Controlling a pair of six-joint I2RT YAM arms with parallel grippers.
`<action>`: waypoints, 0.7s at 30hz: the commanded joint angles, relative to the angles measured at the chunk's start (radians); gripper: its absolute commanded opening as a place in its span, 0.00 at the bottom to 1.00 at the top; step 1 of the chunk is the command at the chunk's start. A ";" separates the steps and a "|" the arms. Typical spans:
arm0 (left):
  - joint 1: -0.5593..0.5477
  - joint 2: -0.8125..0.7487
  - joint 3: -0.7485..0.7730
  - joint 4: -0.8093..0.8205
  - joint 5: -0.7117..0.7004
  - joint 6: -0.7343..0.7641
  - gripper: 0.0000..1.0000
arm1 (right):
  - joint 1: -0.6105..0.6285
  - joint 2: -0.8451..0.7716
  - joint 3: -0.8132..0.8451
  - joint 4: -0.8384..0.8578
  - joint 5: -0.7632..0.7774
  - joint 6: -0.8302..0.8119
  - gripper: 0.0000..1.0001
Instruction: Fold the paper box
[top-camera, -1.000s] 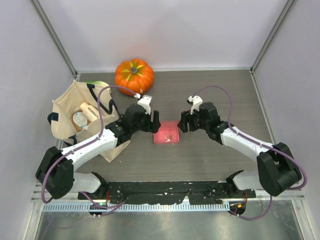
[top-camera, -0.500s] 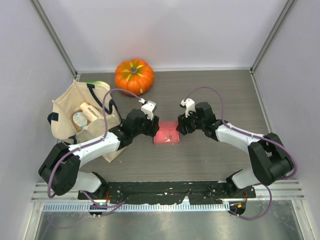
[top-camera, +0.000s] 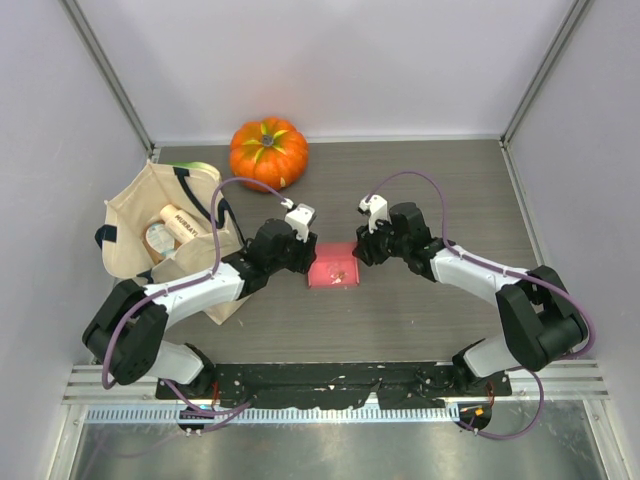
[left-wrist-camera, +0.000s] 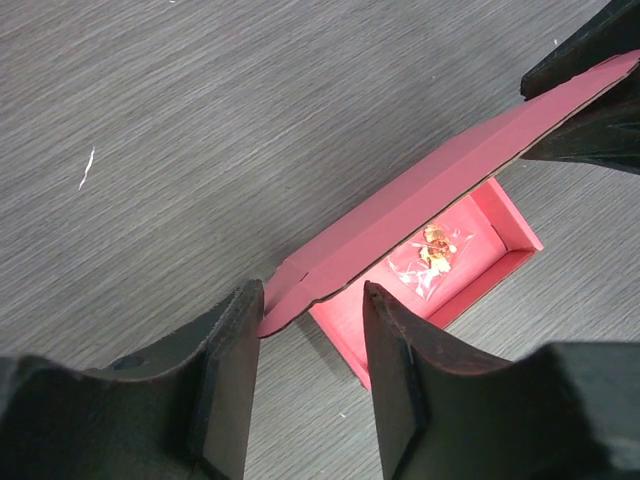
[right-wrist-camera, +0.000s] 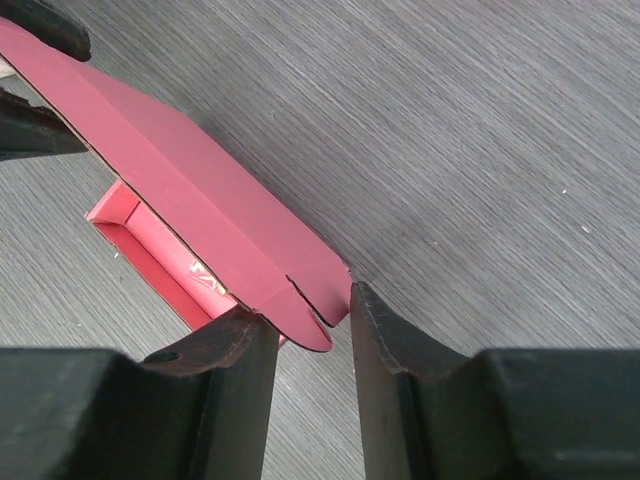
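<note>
Left gripper (left-wrist-camera: 308, 292): jaws stand part-way apart with the left end of the box's lid flap between them. The card's tip meets one finger, but whether both fingers bear on it cannot be told. Right gripper (right-wrist-camera: 310, 303): same finding at the opposite end, where the rounded tab sits in the gap between the fingers and a firm clamp is not confirmed.

Tote bag (top-camera: 130, 215): beige, with containers inside, standing left of the pumpkin (top-camera: 268, 152) and nearer the arm bases. It plays no part in the work.

Paper box (top-camera: 333, 270): pink-red card resting on the table (top-camera: 420, 190), nearer the arm bases than the pumpkin and somewhat to its right. It lies between the two grippers, and neither arm is noticeably the nearer.

Lid flap (left-wrist-camera: 400, 215): a long creased strip raised above the open tray (left-wrist-camera: 505, 225) and tilted over it. Its long axis runs straight from one gripper to the other, across the robot's front. Each gripper meets it end-on, reaching inward toward the other.

Small clear packet (left-wrist-camera: 433, 250): holds orange pieces and lies inside the tray, under the flap.

Assessment: the tray walls appear formed and the lid is not yet shut. The coming move looks to depend on both ends travelling together about the flap's hinge line. If one end leads the other, the strip is likely to twist or slip free.
</note>
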 joint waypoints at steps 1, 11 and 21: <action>0.006 -0.002 0.008 0.024 -0.022 0.011 0.45 | 0.011 0.001 0.036 0.054 -0.001 -0.023 0.36; 0.000 0.028 0.036 0.001 -0.082 -0.018 0.18 | 0.092 0.010 0.041 0.051 0.112 -0.026 0.10; -0.127 0.059 0.085 0.008 -0.391 -0.115 0.00 | 0.233 -0.009 0.025 0.112 0.552 0.182 0.01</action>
